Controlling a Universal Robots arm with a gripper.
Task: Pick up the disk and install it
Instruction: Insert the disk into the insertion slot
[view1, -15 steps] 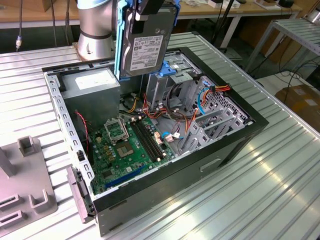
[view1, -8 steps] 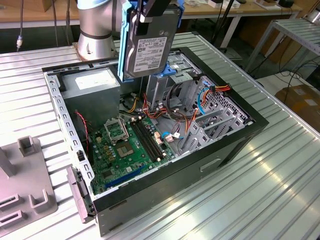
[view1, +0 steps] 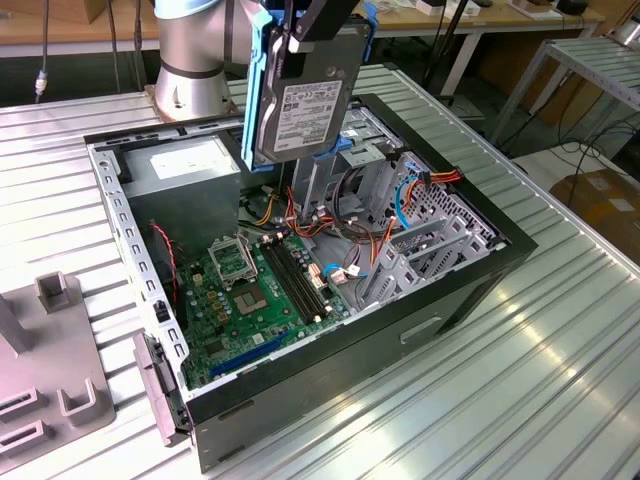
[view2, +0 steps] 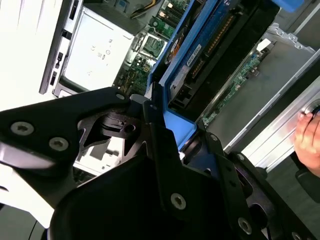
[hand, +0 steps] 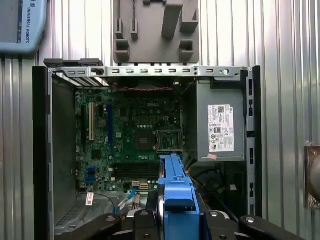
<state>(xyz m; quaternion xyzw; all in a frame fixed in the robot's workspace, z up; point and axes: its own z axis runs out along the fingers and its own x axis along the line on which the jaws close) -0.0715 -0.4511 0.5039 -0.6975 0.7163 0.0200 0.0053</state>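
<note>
Disk: the disk (view1: 300, 105) hangs upright above the open case (view1: 450, 290), clear of it and not yet seated.
Hold: fingers (view1: 320, 20) clamped on the blue bracket at the disk's top edge.
Handling: stiff, dense, likely shock-sensitive. The plastic bracket may flex, so its edges are the safest grip.
Below: motherboard (view1: 250, 290) and loose cables (view1: 350, 250).
Worktop: the ribbed metal worktop (view1: 520, 380) carries the case.

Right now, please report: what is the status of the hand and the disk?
Hand shut on the disk. Disk hangs above the open computer case, not yet seated. Loose cables below it.
</note>
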